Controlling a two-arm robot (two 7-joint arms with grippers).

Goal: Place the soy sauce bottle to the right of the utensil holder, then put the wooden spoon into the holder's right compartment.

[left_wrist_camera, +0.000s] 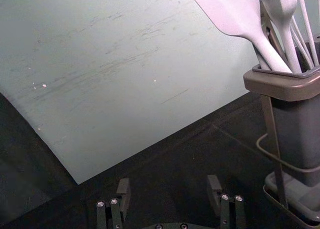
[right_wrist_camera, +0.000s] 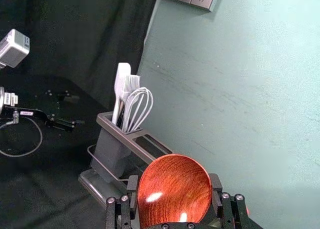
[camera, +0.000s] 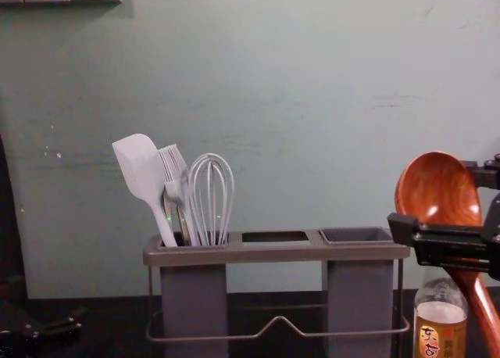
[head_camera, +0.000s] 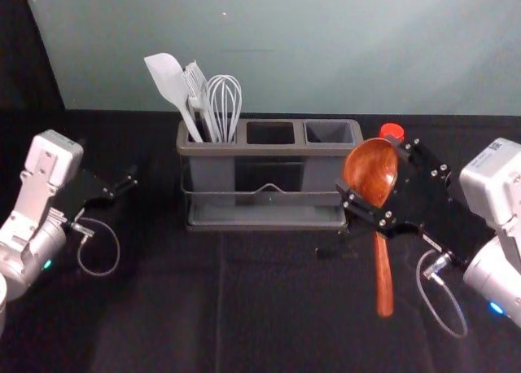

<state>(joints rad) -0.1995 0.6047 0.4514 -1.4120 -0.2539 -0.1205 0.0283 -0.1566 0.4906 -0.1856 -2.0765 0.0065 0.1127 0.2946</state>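
Hanging nearest, the handle [head_camera: 383, 283] of the wooden spoon [camera: 433, 190] points down, I think because this end must enter the holder first. On the left of the bench [head_camera: 163, 308], the left tool [left_wrist_camera: 168, 194] waits with its fingers apart and nothing between them; this work seems to need one arm only. On the right side, the right tool [right_wrist_camera: 173, 183] is clenched on the spoon near the round bowl, so the long part is free for going in. In the chest view the spoon is tilted, its lower end leaning to the right.

Farther, the holder [head_camera: 264, 199] carries a spatula [camera: 139, 166], a brush [camera: 173, 166] and a whisk [camera: 211, 198] in its left compartment, with their heads up, probably for easy taking. The right compartment [head_camera: 330, 131] is open to receive the spoon. Just beside it, on the right, the soy sauce bottle [camera: 439, 315] stands upright, its red cap [head_camera: 391, 131] seen behind the spoon; so the first half of the task looks finished.

Next, the right tool should bring the spoon left, make it more vertical and raise its end above the rim before lowering. The handle could knock the bottle or catch the rim. Behind everything is the pale wall [head_camera: 285, 80].
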